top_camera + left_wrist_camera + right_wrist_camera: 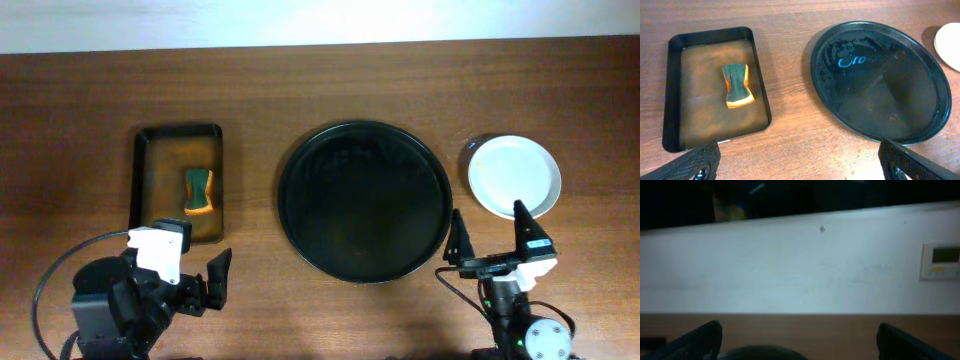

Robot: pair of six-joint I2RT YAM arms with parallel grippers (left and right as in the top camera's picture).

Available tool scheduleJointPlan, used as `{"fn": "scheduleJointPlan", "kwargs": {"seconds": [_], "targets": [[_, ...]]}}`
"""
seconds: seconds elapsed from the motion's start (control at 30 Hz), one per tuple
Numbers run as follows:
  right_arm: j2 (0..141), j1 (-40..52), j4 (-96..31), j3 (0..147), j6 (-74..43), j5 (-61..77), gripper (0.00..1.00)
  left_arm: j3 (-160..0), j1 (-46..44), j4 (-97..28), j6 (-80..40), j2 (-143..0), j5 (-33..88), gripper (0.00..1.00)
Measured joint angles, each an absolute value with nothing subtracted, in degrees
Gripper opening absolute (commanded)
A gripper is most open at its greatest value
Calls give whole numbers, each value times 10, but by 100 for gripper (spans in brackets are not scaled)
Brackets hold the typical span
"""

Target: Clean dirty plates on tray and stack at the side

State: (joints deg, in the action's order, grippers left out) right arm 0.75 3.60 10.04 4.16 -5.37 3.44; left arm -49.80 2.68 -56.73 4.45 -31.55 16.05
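Overhead: the left gripper (207,283) and the right gripper (490,235) both gape wide, holding nothing. The tray (363,200) lies ahead, between them. The plates (515,177) sit just beyond the right gripper.

Left wrist: the tray is ahead-right of the spread fingers (690,162), and a sponge (737,86) is ahead-left.

Right wrist: only a wall (800,265) shows ahead.

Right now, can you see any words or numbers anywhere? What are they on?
Only a couple of letters read clearly.
Blue squiggle on the tray: looks like writing, I can make out "ro".
Wall panel: a small screen and a yellow mark, too blurred to read.
Plates and sponge: no writing seen.
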Motion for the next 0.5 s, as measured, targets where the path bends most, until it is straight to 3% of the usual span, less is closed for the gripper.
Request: {"fn": "scheduleJointPlan", "kwargs": {"seconds": [0.2, 0.5], "targets": [[6, 36, -34, 6, -19, 34, 99, -498, 27, -567, 44, -316, 161, 99], [9, 36, -40, 6, -12, 32, 99, -498, 27, -567, 44, -316, 161, 99]]}}
